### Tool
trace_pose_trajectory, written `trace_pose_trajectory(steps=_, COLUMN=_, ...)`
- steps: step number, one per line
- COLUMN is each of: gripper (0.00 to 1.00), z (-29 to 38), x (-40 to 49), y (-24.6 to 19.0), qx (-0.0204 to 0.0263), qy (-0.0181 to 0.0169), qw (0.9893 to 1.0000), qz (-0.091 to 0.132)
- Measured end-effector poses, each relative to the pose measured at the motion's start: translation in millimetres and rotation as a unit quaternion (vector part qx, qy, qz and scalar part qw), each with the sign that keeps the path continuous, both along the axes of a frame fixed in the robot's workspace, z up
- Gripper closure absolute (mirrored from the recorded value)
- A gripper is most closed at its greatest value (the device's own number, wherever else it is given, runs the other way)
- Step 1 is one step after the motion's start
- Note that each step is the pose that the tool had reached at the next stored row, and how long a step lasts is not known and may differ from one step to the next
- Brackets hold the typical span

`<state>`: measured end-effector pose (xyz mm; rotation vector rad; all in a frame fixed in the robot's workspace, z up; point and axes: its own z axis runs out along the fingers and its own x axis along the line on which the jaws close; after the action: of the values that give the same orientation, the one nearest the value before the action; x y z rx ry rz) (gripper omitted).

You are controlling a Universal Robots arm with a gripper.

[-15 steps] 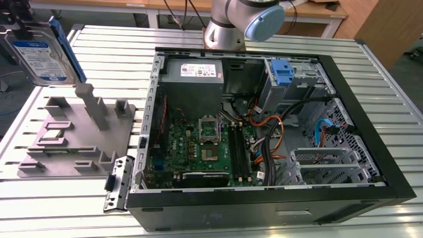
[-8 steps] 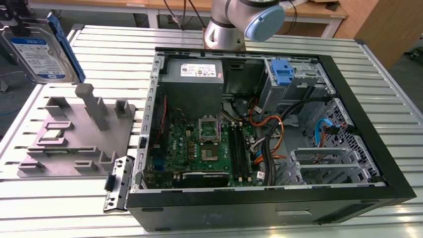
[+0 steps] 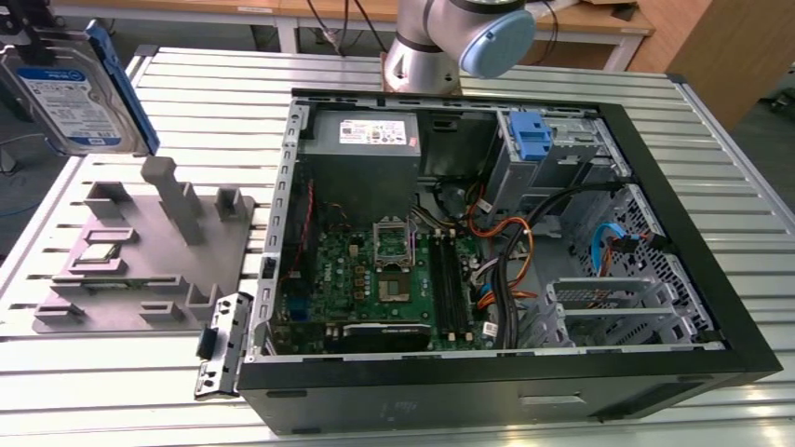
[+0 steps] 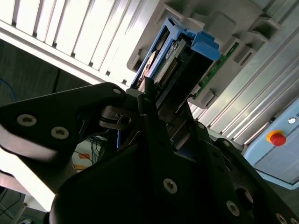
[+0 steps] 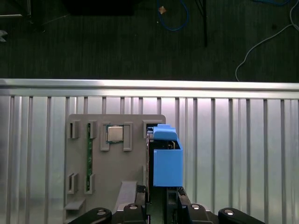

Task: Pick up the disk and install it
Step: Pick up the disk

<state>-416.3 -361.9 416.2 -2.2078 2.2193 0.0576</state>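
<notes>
disk (image 3: 65, 101) silver, blue-white label; fixture plate (image 3: 159, 256) grey

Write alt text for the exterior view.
The disk, silver with a blue side rail, is held up at the exterior view's left over a grey fixture plate. At the exterior view's right an open computer case lies on a slatted metal table, motherboard exposed, with the robot arm behind it.
</notes>
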Motion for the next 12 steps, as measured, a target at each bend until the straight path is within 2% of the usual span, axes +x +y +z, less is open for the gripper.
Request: trace_pose_trajectory(steps=12, gripper=0.65, z=8.6, x=0.0, y=0.0, qx=0.0001, qy=-0.0001, qw=1.0000, qz=0.000)
